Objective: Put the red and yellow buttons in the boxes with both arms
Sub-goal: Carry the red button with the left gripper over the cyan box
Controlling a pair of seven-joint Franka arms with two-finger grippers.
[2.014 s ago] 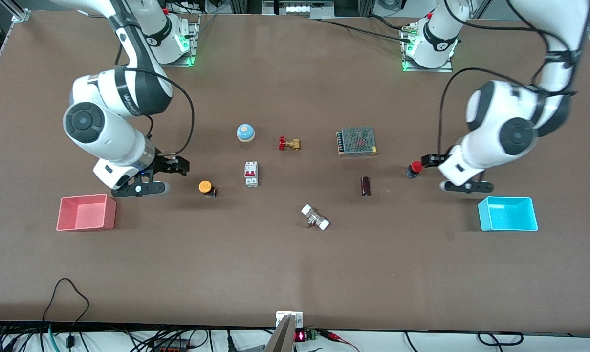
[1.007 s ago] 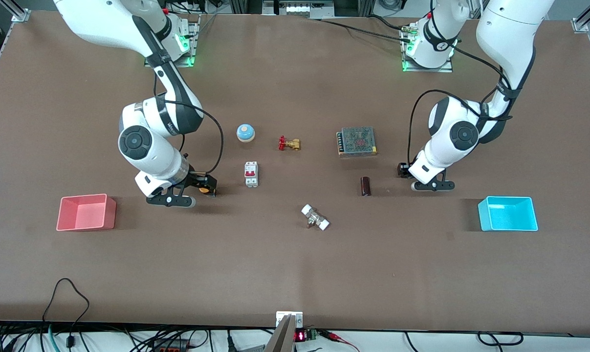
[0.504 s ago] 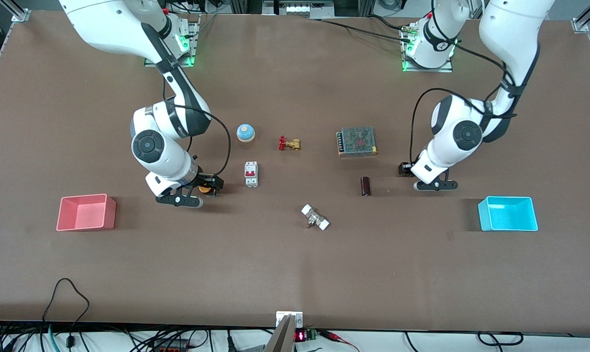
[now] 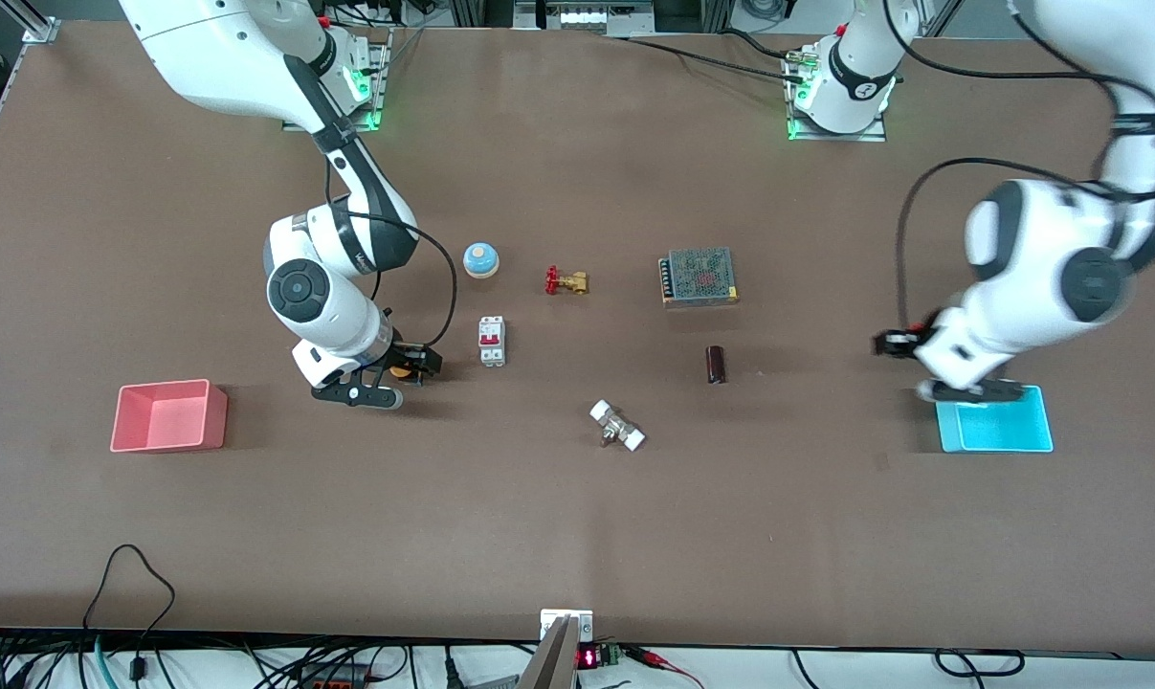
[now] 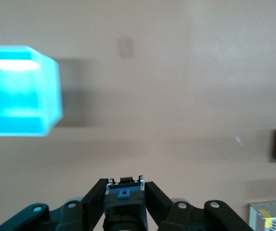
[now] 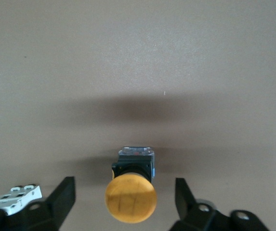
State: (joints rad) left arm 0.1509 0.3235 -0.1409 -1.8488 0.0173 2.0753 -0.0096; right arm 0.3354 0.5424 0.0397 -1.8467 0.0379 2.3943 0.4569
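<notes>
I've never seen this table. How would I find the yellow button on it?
Start at the pink-red box at the right arm's end of the table, then look along the table toward its middle to the right gripper. The yellow button sits on the table between its open fingers, beside a white circuit breaker. Nothing else has that round orange-yellow cap on a short black body.

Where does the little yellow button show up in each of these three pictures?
Front view: the yellow button sits on the table between the right gripper's open fingers, beside the white breaker.
Left wrist view: not in it.
Right wrist view: yellow button low and central, cap toward the camera.
Shared landmark: the white breaker.
</notes>
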